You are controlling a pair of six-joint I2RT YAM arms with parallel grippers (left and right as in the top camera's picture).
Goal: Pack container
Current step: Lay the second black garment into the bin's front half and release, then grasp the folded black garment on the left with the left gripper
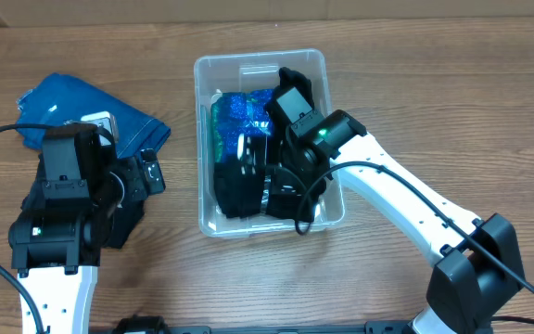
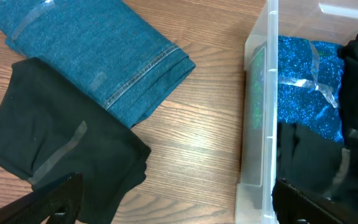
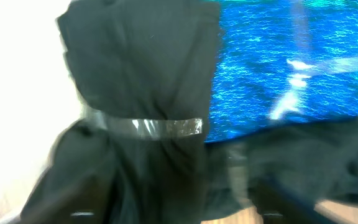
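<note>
Okay, your container point(image 1: 248, 67) sits upright near the middle of the table point(image 1: 434, 83), a shade toward 12 o'clock, its long side running 12 to 6; the mouth faces the overhead camera.

Inside, a glitter cloth point(image 1: 235, 113) in bright blue fills the left part of the 12 o'clock half; a black bundle point(image 1: 235, 190) lies at the 6 o'clock end, touching it. From the right wrist, that bundle shows a strip of clear tape point(image 3: 148, 127) across its middle, with the glitter at 2 o'clock of it.

Your right gripper point(image 1: 284, 176) is above the container's contents, its arm coming over the rim from 4 o'clock. The fingers are hard to pick out against the black fabric and the wrist view is blurred, but it is parted, not clamped on anything.

Your left gripper point(image 1: 148, 174) is outside, at 9 o'clock of the container and near its wall. The left wrist view has the fingertips point(image 2: 55, 199) spread wide at the bottom corners of the picture, nothing between them; that one is released.

Under that view, a folded black cloth point(image 2: 55, 137) lies on the wood at 8 o'clock; folded denim point(image 2: 92, 56) lies at 10 o'clock, touching the black cloth along one edge. Both lie apart from the container, with bare wood between.
</note>
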